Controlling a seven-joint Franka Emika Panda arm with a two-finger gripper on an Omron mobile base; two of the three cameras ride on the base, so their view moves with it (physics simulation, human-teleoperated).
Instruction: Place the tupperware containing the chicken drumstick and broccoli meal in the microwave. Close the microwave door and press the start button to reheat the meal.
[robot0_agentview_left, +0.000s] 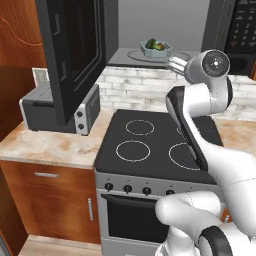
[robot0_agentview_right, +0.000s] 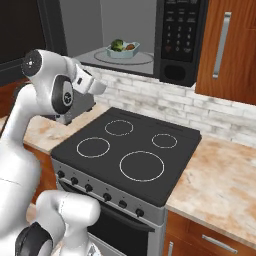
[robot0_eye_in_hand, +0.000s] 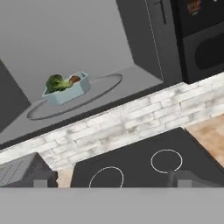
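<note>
The black microwave stands open above the stove. Its door is swung far out to the left. Inside, the pale blue-green tupperware sits on the grey turntable, holding the broccoli and the brown chicken drumstick. My gripper hangs just outside the cavity's front edge, pointing at the brick wall below the microwave, open with nothing between its widely spread fingertips.
A black stove top with four rings lies below the arm. A small grey toaster oven sits on the marble counter under the open door. A wooden cabinet stands right of the microwave.
</note>
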